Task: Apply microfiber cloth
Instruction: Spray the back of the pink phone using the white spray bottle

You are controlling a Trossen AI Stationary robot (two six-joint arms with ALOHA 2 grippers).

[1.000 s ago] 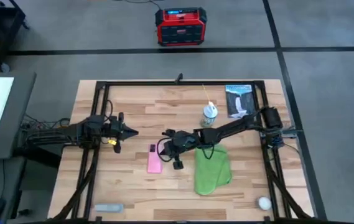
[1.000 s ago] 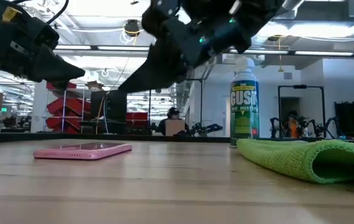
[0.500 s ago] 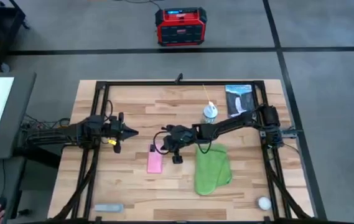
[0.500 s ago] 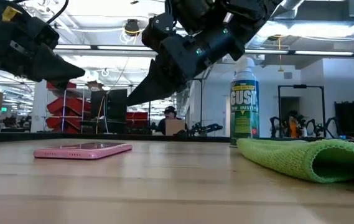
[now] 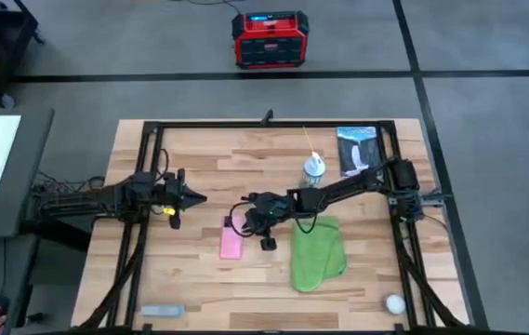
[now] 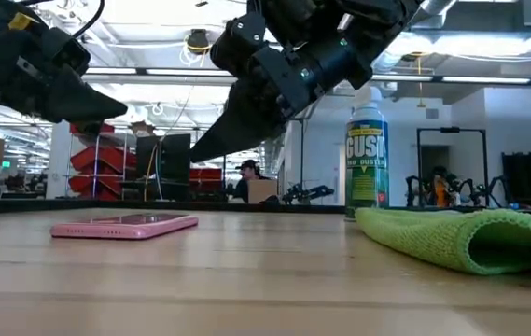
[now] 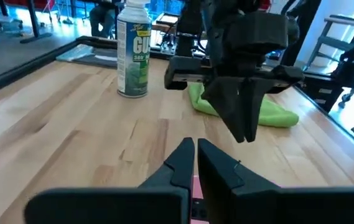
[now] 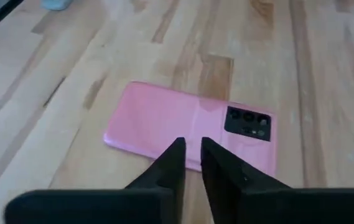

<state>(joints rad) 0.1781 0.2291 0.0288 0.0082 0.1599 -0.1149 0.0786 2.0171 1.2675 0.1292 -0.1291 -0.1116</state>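
Hovering empty and nearly closed above the pink phone, the right tool risks striking it instead of fetching the microfiber cloth lying beside it.

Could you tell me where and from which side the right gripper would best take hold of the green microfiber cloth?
Probably the cloth's edge nearest the pink phone, taken from above. The cloth lies folded and flat on the table, so a raised fold gives the fingers something to pinch. The right gripper hangs above the phone, on that side, holding nothing.
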